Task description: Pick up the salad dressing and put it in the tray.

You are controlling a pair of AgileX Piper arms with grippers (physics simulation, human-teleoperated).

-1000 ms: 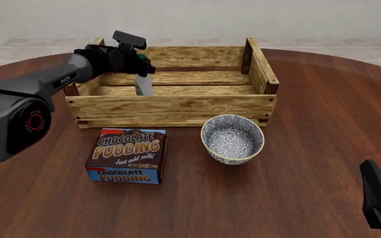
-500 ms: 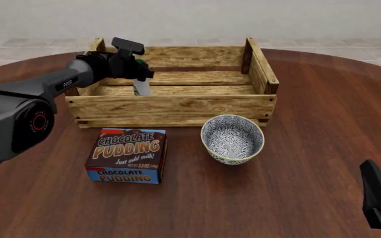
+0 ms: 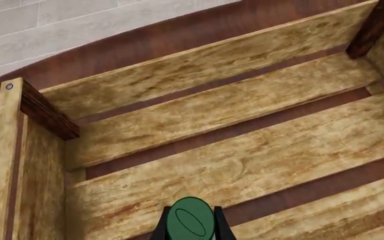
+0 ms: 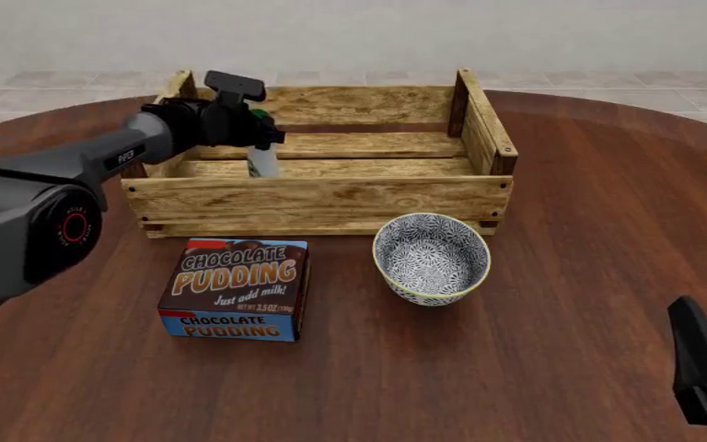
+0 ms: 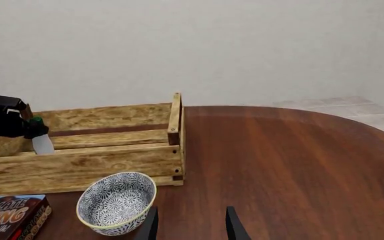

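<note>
Salad dressing: the slim whitish bottle with the dark green cap (image 4: 261,158) hangs inside the tray, toward its left end, body dropping below the top of the front wall. From here I cannot tell whether its base touches the slats.

Left gripper: the left gripper (image 4: 255,129) reaches in from about nine o'clock over the tray's left end and is clamped on the bottle near the cap. In the left wrist view the green cap (image 3: 189,222) sits pinched between the two dark fingers (image 3: 160,231), slats below it.

Tray: the light-wood slatted crate (image 4: 329,198) sits at twelve o'clock on the round wooden table (image 4: 574,304). Apart from the bottle I see nothing in it.

Right gripper: the right gripper (image 5: 190,227) idles low at about five o'clock on the table, well apart from the work. Its fingers stand narrowly apart with nothing between them.

Bystanders: the chocolate pudding box (image 4: 238,288) lies at seven o'clock of the tray, and the blue-patterned bowl (image 4: 431,258) at five o'clock, just in front of the front wall. Neither looks involved.

Progress: by my reckoning nearly finished. Pickup and carry are done, and the bottle is within the walls.

Left to do: release, then draw the arm clear without tipping the bottle.
</note>
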